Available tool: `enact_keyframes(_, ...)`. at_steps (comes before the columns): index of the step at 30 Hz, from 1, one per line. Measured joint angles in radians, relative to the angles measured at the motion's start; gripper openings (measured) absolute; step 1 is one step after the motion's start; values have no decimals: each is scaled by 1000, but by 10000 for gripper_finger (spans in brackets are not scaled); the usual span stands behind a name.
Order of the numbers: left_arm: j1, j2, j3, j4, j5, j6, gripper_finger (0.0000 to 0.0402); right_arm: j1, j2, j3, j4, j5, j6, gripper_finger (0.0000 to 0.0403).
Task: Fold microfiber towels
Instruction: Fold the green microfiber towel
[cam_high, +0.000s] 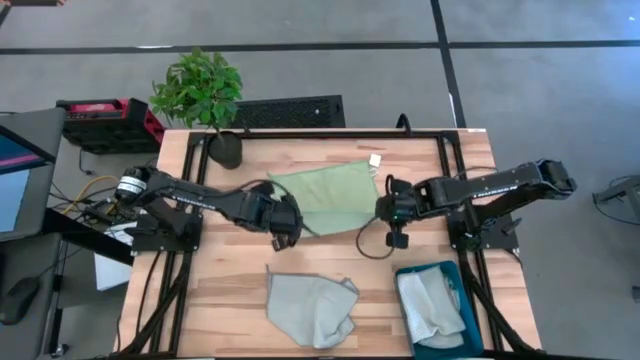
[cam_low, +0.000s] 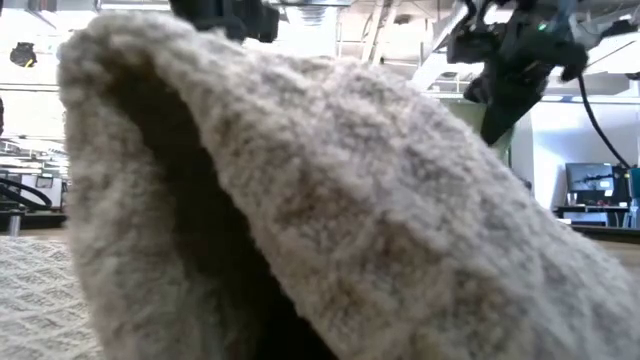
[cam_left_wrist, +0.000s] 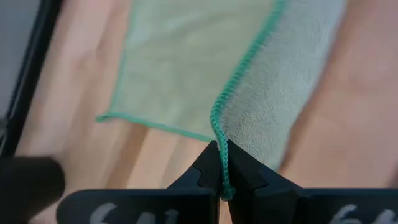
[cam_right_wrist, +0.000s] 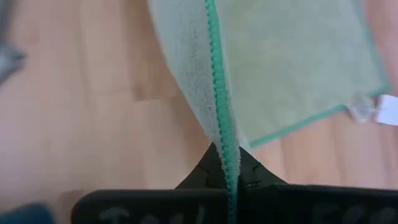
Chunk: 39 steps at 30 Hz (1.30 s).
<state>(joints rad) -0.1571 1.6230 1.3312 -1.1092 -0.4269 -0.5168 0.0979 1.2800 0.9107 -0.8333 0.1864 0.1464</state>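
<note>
With both claws, left (cam_left_wrist: 221, 163) and right (cam_right_wrist: 231, 163), pinching the green towel's (cam_high: 325, 190) hem, carry its corners evenly across.

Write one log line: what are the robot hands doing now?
left gripper: shut on green towel edge | right gripper: shut on other end of same edge

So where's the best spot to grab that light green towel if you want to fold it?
At its stitched green hem, near two neighbouring corners, coming in steeply from above. The light green towel is thin and limp, so the firm edge gives the best purchase. That is how the left gripper and right gripper hold it now, each pinching the hem between shut fingers.
</note>
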Motion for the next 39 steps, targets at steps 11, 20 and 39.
enact_keyframes(11, 169, 24, -5, -2, -14, -27, 0, -220, 0, -2, 68, -6, -169, 2)
enact_keyframes(20, 278, 48, -95, 92, 10, -16, 0, -353, 76, -1, 155, -17, -289, 2)
enact_keyframes(39, 430, 50, -208, 291, 21, 114, 0, -506, 281, -3, 363, 12, -393, 35)
